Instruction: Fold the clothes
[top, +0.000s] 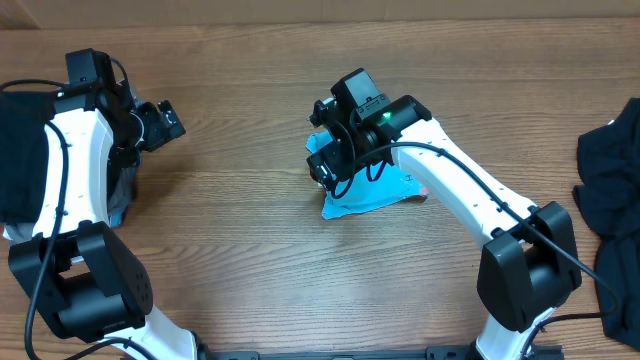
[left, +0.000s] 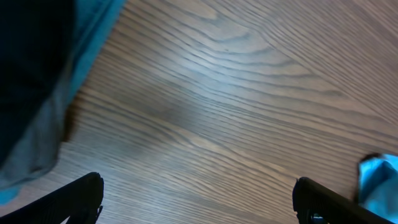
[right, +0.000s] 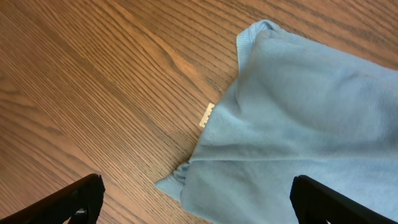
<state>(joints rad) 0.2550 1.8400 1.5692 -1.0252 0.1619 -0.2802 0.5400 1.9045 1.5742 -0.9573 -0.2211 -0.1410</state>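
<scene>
We see a brown wood-grain table (top: 250, 240) carrying everything. Against its right edge lies a heap of black cotton clothes (top: 608, 190). At the left edge sits a pile of black, grey and blue T-shirts (top: 20, 150), partly under the left arm; the left wrist view catches its dark, blue and grey folds (left: 37, 93). Near the table's middle rests a bunched light sky-blue cotton T-shirt (right: 298, 124) (top: 362, 200), which the overhead view shows half hidden by the right arm. The right end effector (right: 196, 202) hangs over the shirt's edge, fingers spread wide and gripping nothing. The left end effector (left: 199, 202) is parted just as wide above bare wood. A small white tag (right: 208, 115) peeks out at the shirt's hem.
</scene>
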